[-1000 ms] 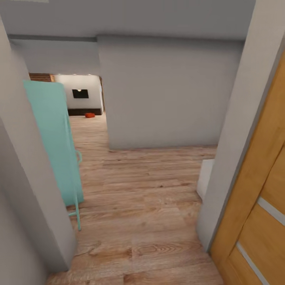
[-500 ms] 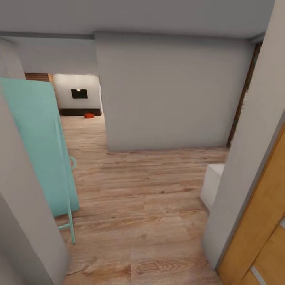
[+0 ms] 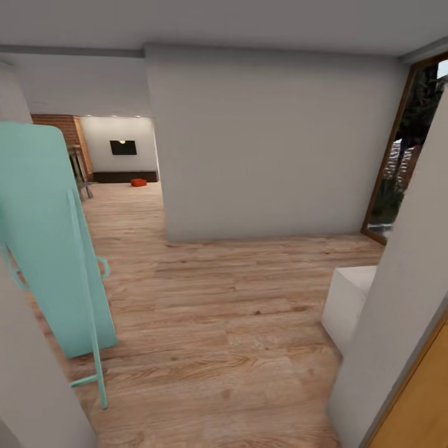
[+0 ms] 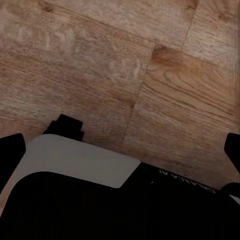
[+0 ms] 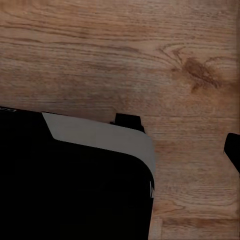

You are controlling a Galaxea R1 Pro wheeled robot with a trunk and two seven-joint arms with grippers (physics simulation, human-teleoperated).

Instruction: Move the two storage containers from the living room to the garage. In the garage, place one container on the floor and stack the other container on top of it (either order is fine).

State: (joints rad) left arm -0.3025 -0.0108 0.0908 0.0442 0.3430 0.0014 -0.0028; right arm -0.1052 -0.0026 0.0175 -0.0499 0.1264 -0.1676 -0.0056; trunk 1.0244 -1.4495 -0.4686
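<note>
Wood-plank floor [image 4: 150, 65] below; black-and-white robot body [image 4: 75, 200] in foreground.

Light wood-plank floor [image 3: 218, 311] runs through the hallway into the far room, where one small orange-red container [image 3: 139, 182] sits on it beside a dark low cabinet [image 3: 124, 177].

Pretty open stretch of light wood-plank floor [image 3: 218, 311] straight ahead. Leaning turquoise panel on a thin frame [image 3: 53, 249] crowds the left, a low white block [image 3: 348, 302] sticks out on the right, and a big grey wall [image 3: 274, 143] blocks the middle.
</note>
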